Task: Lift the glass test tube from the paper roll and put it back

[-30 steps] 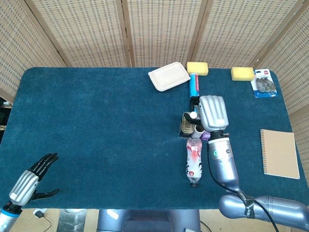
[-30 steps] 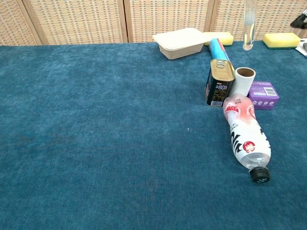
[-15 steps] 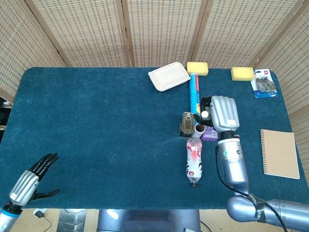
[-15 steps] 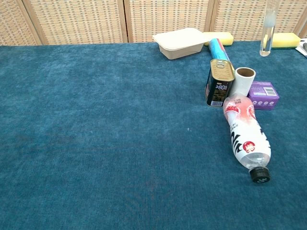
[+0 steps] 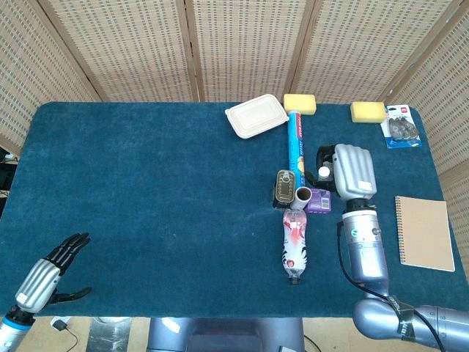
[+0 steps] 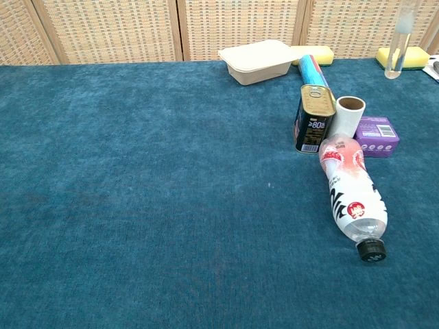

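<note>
Right robot hand (image 5: pixel 353 171) grips the glass test tube (image 6: pixel 396 49), held upright with its long axis vertical and rounded end down, above the surface (image 5: pixel 146 183), right of and apart from the paper roll (image 6: pixel 350 114). Left robot hand (image 5: pixel 53 270) rests at the near edge, fingers spread, holding nothing.

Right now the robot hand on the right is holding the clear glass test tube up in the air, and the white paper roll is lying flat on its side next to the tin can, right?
Not quite. The white paper roll stands upright on its end beside the tin can, as the chest view shows. The rest holds: the right robot hand holds the clear glass test tube up off the table.
</note>
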### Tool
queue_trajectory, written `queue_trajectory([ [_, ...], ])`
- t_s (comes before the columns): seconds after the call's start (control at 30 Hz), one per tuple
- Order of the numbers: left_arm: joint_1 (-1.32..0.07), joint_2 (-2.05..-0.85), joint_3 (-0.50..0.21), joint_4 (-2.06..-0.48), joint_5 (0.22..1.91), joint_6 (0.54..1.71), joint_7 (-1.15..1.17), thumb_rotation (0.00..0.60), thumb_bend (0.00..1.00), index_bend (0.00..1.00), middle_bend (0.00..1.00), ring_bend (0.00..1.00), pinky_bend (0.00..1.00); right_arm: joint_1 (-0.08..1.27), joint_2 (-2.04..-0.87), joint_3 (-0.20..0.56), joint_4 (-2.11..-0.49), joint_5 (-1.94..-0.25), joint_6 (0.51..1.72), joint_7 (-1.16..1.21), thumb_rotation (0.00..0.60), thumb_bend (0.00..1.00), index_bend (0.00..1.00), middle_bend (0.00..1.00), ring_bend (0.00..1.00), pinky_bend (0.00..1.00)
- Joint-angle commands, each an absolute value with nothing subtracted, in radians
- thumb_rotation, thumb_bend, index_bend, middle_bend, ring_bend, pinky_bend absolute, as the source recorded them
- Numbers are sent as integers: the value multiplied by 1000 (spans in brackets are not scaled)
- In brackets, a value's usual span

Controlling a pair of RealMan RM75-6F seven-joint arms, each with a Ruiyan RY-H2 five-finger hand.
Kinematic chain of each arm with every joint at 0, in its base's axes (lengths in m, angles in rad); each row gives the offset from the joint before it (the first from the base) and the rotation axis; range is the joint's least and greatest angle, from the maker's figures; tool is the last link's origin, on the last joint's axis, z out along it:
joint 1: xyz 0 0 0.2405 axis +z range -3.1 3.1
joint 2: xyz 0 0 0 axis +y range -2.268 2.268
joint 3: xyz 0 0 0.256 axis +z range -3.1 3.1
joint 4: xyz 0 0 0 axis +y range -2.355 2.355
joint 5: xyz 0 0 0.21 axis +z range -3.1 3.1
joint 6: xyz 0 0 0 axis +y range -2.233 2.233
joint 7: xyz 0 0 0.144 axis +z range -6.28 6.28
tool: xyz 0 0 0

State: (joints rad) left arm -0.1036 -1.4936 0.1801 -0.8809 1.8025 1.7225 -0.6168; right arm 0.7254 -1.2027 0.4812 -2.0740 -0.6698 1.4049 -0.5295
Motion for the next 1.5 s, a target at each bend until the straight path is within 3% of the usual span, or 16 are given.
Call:
queue_trajectory([
  [0.03, -105, -1494, 184, -886, 1811, 1727, -607, 600, 60, 0, 51, 40, 209, 693, -1133, 509, -2094, -568, 1225, -406, 600, 293, 815, 952, 982, 819],
  [0.17, -98, -1495, 189, -884, 1813, 1731, -605, 600, 60, 0, 51, 41, 209, 695, -1165, 491, -2049, -620, 1296, -405, 600, 299, 815, 956, 983, 820],
  [0.33, -101, -1496, 181, -883, 1800, 1719, -612, 600, 61, 0, 51, 41, 209, 670, -1140, 328, -2049, -873, 1258, -476, 600, 299, 815, 956, 981, 830],
  [0.43, -101, -1496, 183, -883, 1805, 1725, -610, 600, 62, 0, 52, 40, 208, 648, -1123, 285, -1989, -996, 1288, -496, 600, 299, 816, 956, 981, 830],
  [0.57, -97, -1498, 190, -881, 1814, 1732, -602, 600, 60, 0, 52, 41, 209, 645, -1152, 308, -1907, -996, 1316, -468, 600, 299, 816, 957, 981, 830],
  [0.73, -103, -1498, 186, -892, 1813, 1724, -595, 600, 61, 0, 51, 41, 209, 673, -1117, 273, -1909, -1023, 1247, -543, 600, 299, 820, 957, 981, 830],
  [1.0, -100, -1494, 185, -894, 1807, 1723, -600, 600, 61, 0, 51, 40, 209, 660, -1047, 393, -1887, -810, 1296, -501, 600, 299, 821, 957, 982, 830],
  [1.23, -107, -1496, 191, -901, 1819, 1718, -588, 600, 61, 0, 51, 41, 209, 675, -1070, 309, -2000, -915, 1203, -501, 600, 299, 822, 957, 982, 830],
  [1.43, -94, -1491, 190, -899, 1813, 1735, -595, 600, 61, 0, 52, 41, 209, 668, -1045, 408, -1932, -768, 1287, -455, 600, 300, 823, 959, 982, 830],
  [1.5, -103, -1494, 186, -899, 1810, 1722, -601, 600, 60, 0, 52, 41, 209, 660, -1055, 368, -1974, -797, 1251, -443, 600, 300, 823, 960, 982, 830],
])
